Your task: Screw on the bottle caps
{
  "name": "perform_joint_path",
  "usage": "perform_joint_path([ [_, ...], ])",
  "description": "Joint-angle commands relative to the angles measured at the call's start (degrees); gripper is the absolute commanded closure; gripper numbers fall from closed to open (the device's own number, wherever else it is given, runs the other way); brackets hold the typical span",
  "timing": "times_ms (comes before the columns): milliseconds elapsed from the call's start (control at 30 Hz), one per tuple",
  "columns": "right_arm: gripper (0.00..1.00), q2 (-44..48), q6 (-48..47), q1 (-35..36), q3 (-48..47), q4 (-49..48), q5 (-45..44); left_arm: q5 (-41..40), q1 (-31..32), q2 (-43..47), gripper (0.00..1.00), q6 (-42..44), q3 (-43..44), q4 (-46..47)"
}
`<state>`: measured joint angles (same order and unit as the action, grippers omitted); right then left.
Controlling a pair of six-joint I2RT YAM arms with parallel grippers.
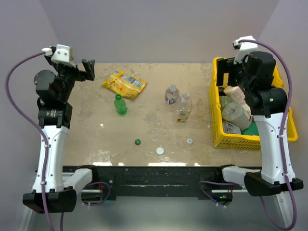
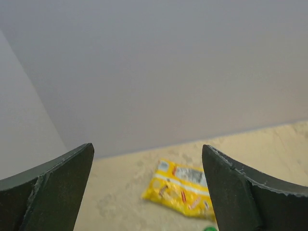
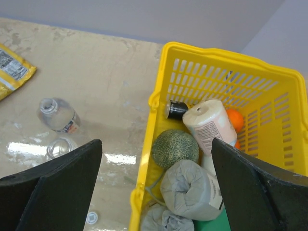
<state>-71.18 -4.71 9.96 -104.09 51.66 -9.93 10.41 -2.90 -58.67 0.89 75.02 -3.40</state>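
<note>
Your top camera looks down from high behind the near edge and takes in the whole table (image 1: 91,130). Your left wrist camera sits raised, facing the far wall, and shares only the yellow packet (image 2: 185,195) and a sliver of the green bottle with it. Your right wrist camera looks steeply down at closer range, sharing the yellow basket (image 3: 154,98) and the clear bottles (image 3: 57,114).

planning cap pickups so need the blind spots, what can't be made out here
- Top view: which way up the bottle caps lie, too small.
- Top view: label print on the clear bottles, too small.
- Left wrist view: green bottle, cut off by the bottom edge.
- Top view: right side of the yellow basket, hidden by the right arm.
</note>
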Motion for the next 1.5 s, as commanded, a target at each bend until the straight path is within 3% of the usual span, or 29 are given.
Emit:
perform_joint_path([
  [0, 0.01, 2.8, -6.8, 0.0, 3.0, 0.3, 7.1, 8.5, -0.3, 2.6, 0.01, -2.7, -4.6, -4.6],
  [100, 0.02, 3.6, -16.8, -0.1, 3.4, 1.8, 23.0, 13.7, -0.2, 3.7, 0.01, -3.2, -6.9, -5.0],
  [300, 0.07, -7.6, -11.5, 2.4, -0.2, 9.7, 29.7, 27.5, -0.1, 5.0, 0.00, -1.6, -7.8, -6.3],
  [400, 0.09, -8.1, -12.2, 6.1, 4.0, 6.5, 26.8, 30.4, 0.2, 6.3, 0.00, -1.2, -8.9, -7.7],
  [567, 0.10, -14.1, -13.7, 10.4, 3.1, 7.6, 21.7, 29.9, 0.2, 8.7, 0.00, 0.8, -10.8, -8.8],
  [933, 0.20, -19.3, -13.6, 12.6, 3.5, 9.1, 17.9, 27.8, 0.2, 11.1, 0.00, 0.2, -13.6, -8.6],
  [1100, 0.35, -20.4, -12.3, 12.9, 5.2, 7.7, 18.1, 27.8, 0.2, 10.9, 0.00, 0.6, -14.0, -8.8],
  [1300, 0.39, -22.9, -12.0, 13.4, 3.9, 7.7, 18.1, 27.9, 0.2, 10.7, 0.00, 0.3, -14.4, -8.6],
  [1467, 0.53, -23.2, -12.0, 13.5, 4.6, 7.6, 17.9, 27.6, 0.3, 10.6, 0.00, 0.1, -15.1, -8.1],
])
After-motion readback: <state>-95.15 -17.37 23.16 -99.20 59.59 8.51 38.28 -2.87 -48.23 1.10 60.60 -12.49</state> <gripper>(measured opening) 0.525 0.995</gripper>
